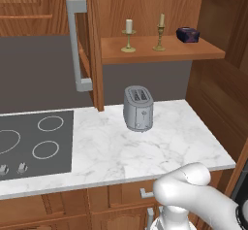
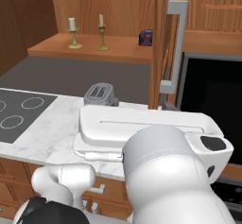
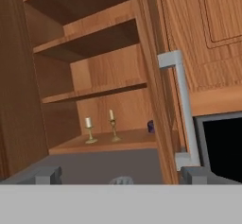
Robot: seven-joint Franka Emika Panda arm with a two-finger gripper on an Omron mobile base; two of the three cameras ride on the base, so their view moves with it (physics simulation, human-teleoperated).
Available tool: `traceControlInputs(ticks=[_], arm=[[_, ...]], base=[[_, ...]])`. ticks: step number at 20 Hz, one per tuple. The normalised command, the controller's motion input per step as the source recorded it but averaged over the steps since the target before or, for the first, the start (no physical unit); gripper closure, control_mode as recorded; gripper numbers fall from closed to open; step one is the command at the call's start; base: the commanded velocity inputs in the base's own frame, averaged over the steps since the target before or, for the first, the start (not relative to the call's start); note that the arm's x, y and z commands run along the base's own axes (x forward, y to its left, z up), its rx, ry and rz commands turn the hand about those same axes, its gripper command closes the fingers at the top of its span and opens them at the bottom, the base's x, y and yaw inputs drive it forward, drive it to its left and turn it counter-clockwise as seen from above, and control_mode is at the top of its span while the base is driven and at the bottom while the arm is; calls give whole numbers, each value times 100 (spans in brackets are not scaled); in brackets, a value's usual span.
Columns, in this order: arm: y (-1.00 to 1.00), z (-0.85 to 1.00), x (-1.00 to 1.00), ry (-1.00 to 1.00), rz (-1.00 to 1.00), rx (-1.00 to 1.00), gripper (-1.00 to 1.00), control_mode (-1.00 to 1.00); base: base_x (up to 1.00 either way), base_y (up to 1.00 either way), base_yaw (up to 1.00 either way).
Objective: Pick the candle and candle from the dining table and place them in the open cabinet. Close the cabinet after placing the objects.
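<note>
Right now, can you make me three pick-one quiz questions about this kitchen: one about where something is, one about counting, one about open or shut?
1. Where do the candles stand?
A. cabinet shelf
B. hob
C. floor

2. How many slots has the toaster?
A. one
B. two
C. four

3. How are the cabinet doors?
A. open
B. shut
C. missing

Answers:
1 A: the thick candle and the thin candle stand on the shelf.
2 B: the toaster shows two slots.
3 A: the door swings out, its handle forward.

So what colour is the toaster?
Grey, the toaster; it shows best in the left base view.
</note>
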Motion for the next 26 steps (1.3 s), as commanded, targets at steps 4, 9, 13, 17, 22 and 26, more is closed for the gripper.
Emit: traceControlInputs(ticks=[4, 9, 13, 17, 22, 26], arm=[[26, -3, 42, -9, 0, 0, -100, -100], [3, 0, 37, -11, 0, 0, -100, -100], [0, -9, 22, -12, 0, 0, -100, -100], [0, -27, 19, -13, 0, 0, -100, -100], [0, -30, 18, -12, 0, 0, -100, -100], [0, -15, 26, -12, 0, 0, -100, -100]], base=[[0, 0, 0], [0, 0, 0], [0, 0, 0], [0, 0, 0], [0, 0, 0], [0, 0, 0]])
